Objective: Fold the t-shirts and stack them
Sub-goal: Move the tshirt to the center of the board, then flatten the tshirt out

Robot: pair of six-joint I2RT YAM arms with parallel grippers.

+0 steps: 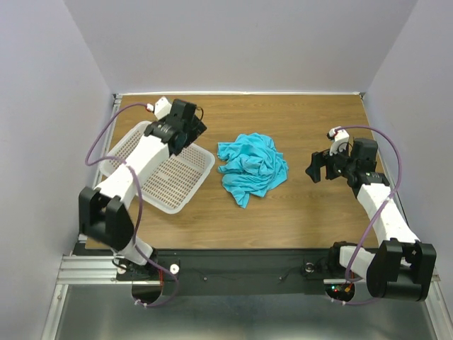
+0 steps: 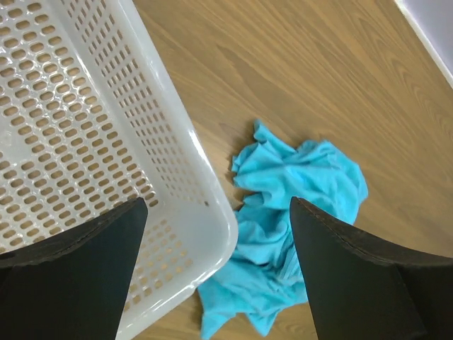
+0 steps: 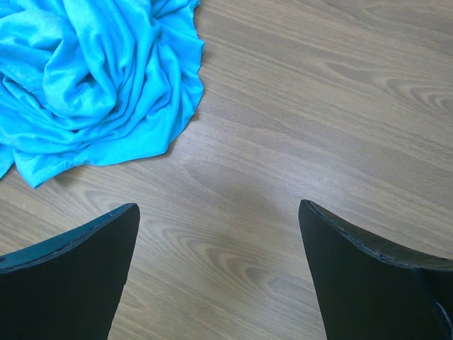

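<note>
Partly seen: 1 t-shirt (image 1: 252, 167), 1 basket (image 1: 185, 185).
The t-shirt's neck and sleeves cannot be told apart among the folds. In the right wrist view it is cut off by the top and left edges. In the left wrist view part of it is hidden behind the basket's corner and 1 of the fingers (image 2: 354, 283) of the left gripper (image 2: 218, 204). The basket is partly covered by the left arm (image 1: 145, 159) in the top view and cropped top and left in the left wrist view. The fingers (image 3: 64, 283) of the right gripper (image 3: 219, 205) are cut by the bottom edge.
</note>
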